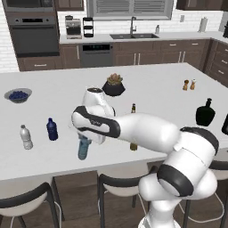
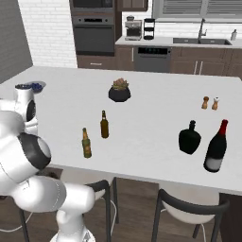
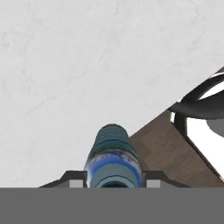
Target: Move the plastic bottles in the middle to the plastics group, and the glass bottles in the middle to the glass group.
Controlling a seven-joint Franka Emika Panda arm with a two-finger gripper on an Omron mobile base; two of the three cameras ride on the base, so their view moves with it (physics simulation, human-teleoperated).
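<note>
Here the gripper (image 3: 113, 181) has its fingers clamped on the teal bottle (image 3: 113, 153), white counter (image 3: 87, 65) beyond them and a stool (image 3: 199, 105) off to one side.

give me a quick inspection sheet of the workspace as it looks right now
surface: white island counter, bar stools along its near edge
job's things: teal plastic bottle in the gripper above the counter's near edge; navy bottle and clear bottle stand to its left; amber bottle and olive bottle upright mid-counter; squat black bottle and red-capped dark bottle at the right
clutter: blueberry bowl, potted plant, two shakers
grippers: gripper shut on the teal plastic bottle, a finger on each side
cables: nothing seen
surroundings: wall oven, sink, dark cabinets behind
</note>
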